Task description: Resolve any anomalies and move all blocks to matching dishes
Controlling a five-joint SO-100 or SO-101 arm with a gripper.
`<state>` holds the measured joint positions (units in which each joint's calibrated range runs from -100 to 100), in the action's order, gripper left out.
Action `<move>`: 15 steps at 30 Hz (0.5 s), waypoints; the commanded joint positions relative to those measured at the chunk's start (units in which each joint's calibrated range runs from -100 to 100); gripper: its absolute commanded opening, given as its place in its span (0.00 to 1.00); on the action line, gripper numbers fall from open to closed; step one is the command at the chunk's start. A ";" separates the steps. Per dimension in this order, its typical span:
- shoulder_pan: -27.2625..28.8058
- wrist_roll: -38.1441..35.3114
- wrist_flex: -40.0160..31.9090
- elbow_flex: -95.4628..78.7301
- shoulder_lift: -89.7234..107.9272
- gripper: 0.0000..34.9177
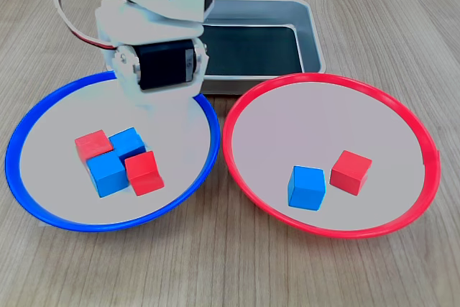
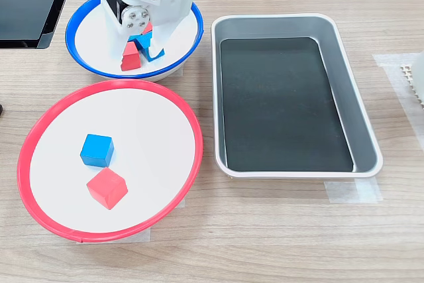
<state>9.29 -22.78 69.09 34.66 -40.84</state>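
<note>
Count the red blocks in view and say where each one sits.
3. Two red blocks lie in the blue-rimmed dish among blue ones; one lies in the red-rimmed dish. The arm overhangs the blue-rimmed dish, so another could be hidden.

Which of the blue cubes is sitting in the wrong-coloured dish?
The lone blue cube in the red-rimmed dish; the other blue ones lie in the blue-rimmed dish.

White arm with black servo housings, bent steeply downward, red and white wires looping at the first exterior view's upper left, gripper (image 2: 142,43) pointing down, its fingertips low, jaw gap not discernible
</note>
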 commanded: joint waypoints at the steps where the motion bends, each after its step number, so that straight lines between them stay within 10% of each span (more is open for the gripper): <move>1: 1.30 -0.34 0.87 3.25 0.37 0.48; 15: 1.67 0.88 -3.84 4.89 -1.51 0.42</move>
<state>10.88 -22.10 65.99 37.21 -42.88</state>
